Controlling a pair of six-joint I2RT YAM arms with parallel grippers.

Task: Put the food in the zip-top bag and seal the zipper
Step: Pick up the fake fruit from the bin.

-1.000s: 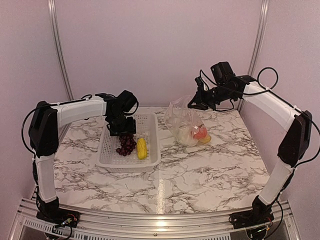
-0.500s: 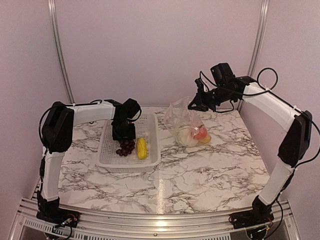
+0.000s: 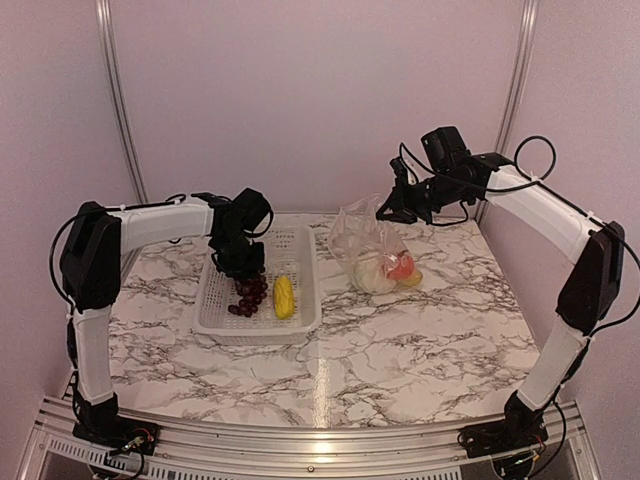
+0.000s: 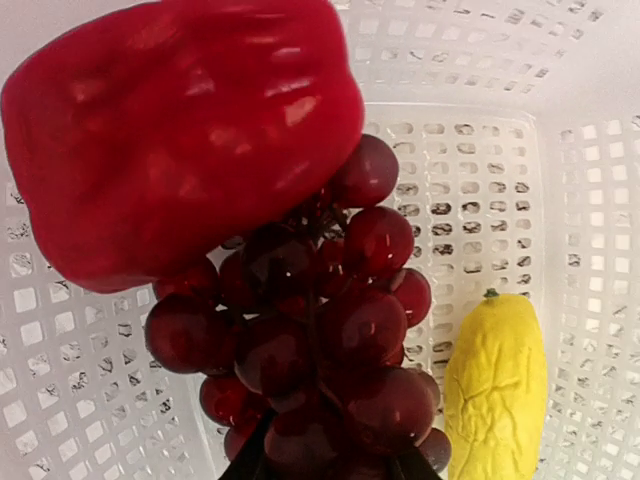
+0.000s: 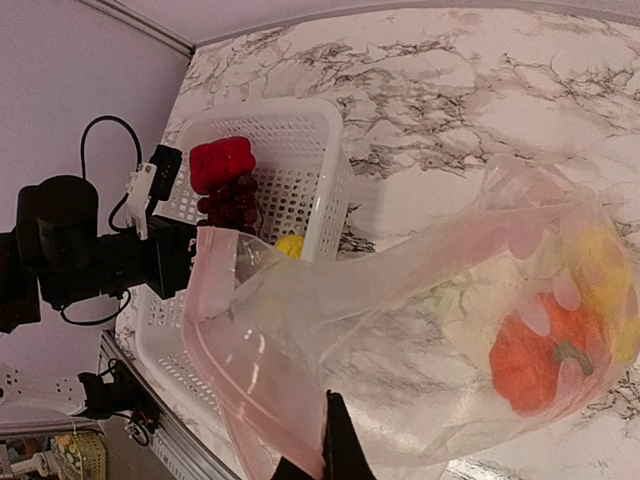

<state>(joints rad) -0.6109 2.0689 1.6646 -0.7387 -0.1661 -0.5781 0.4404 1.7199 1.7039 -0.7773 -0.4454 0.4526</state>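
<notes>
Sagging on the table (image 3: 400, 340) with an orange fruit (image 5: 535, 365) inside, the bag (image 3: 372, 250) hangs by its rim from the right gripper (image 3: 388, 210), pinched tight on it. Grapes (image 4: 320, 330), a red pepper (image 4: 180, 130) and corn (image 4: 495, 385) lie in the basket (image 3: 300, 325). The left gripper (image 3: 238, 266) straddles the grapes, whether clamped is unclear; a firm central hold should lift them clear of the pepper.

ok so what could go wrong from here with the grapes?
1. The left gripper straddles the middle of the grape bunch; it may slip on lifting.
2. The red pepper lies against the bunch and could get dragged.
3. The right gripper holds the zip-top bag by one edge; its mouth sags, a poor target.
</notes>
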